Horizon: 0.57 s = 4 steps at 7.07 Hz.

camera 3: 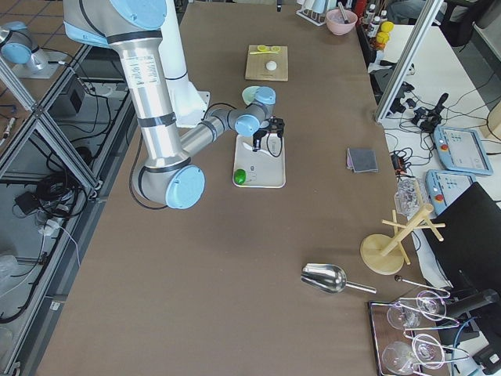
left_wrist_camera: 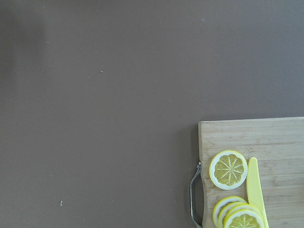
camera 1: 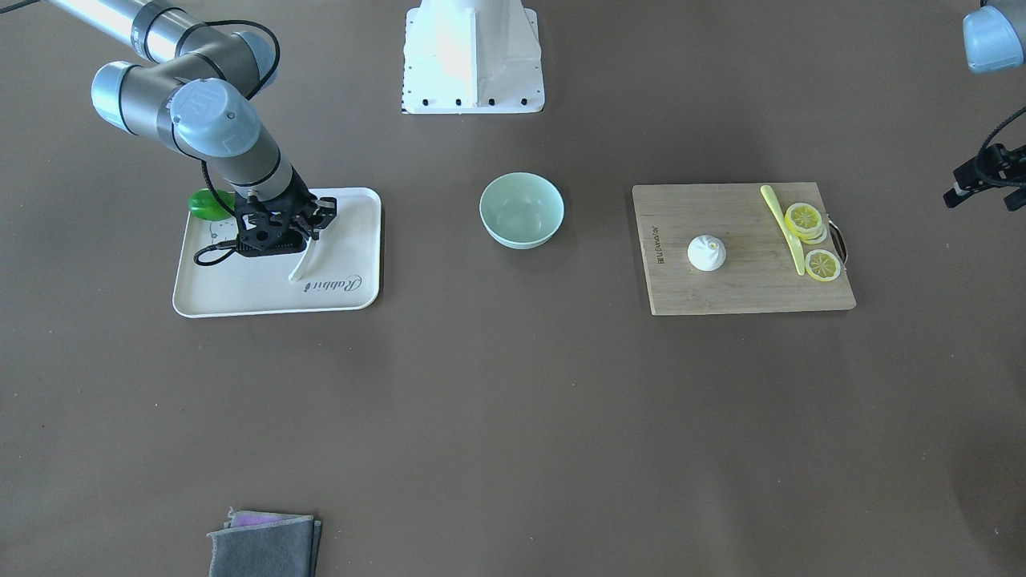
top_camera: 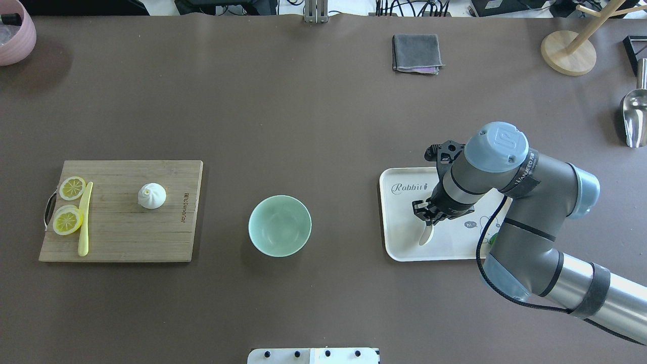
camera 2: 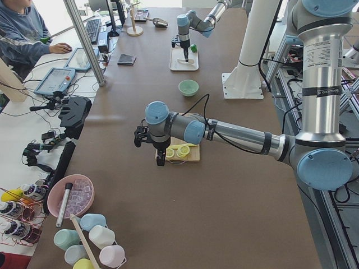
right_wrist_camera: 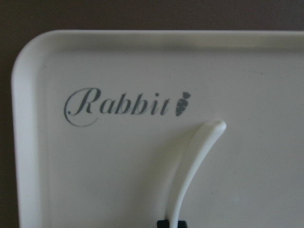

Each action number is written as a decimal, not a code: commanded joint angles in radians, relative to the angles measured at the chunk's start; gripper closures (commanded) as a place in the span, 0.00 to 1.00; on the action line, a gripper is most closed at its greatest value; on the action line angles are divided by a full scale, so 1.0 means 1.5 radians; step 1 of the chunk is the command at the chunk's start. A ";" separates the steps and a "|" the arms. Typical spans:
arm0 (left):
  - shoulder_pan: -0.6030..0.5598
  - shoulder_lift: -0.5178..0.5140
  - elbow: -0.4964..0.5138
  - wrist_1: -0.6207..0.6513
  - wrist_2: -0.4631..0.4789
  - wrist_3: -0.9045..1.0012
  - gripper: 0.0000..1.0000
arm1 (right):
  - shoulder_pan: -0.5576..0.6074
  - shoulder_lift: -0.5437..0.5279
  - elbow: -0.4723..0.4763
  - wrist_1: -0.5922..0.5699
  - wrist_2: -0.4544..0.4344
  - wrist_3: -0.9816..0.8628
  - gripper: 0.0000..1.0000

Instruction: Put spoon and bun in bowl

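Spoon gripped at the tray; bowl empty at mid-table

Right gripper (top_camera: 428, 220) is pinched on the white spoon (right_wrist_camera: 194, 161) over the cream tray (top_camera: 394, 237); whether the spoon is clear of the tray cannot be told; its long axis runs away from the robot, handle tip toward the Rabbit lettering (right_wrist_camera: 118, 107); the mint bowl (top_camera: 263, 240) stands well apart, on the robot's left of the tray, so the carry likely goes sideways across that axis; the bun (top_camera: 151, 195) sits on the cutting board (top_camera: 116, 237) beyond the bowl, nearer the left gripper (camera 1: 978, 183), whose fingers are wide open; 2 items are not yet in the bowl.
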 commanded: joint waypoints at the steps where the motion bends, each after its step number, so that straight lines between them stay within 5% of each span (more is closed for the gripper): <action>1: 0.001 -0.001 -0.002 0.000 0.002 -0.016 0.02 | 0.016 0.001 0.002 0.002 0.003 0.003 1.00; 4: 0.001 -0.005 -0.009 -0.002 -0.003 -0.049 0.02 | 0.033 0.071 0.004 0.002 0.010 0.166 1.00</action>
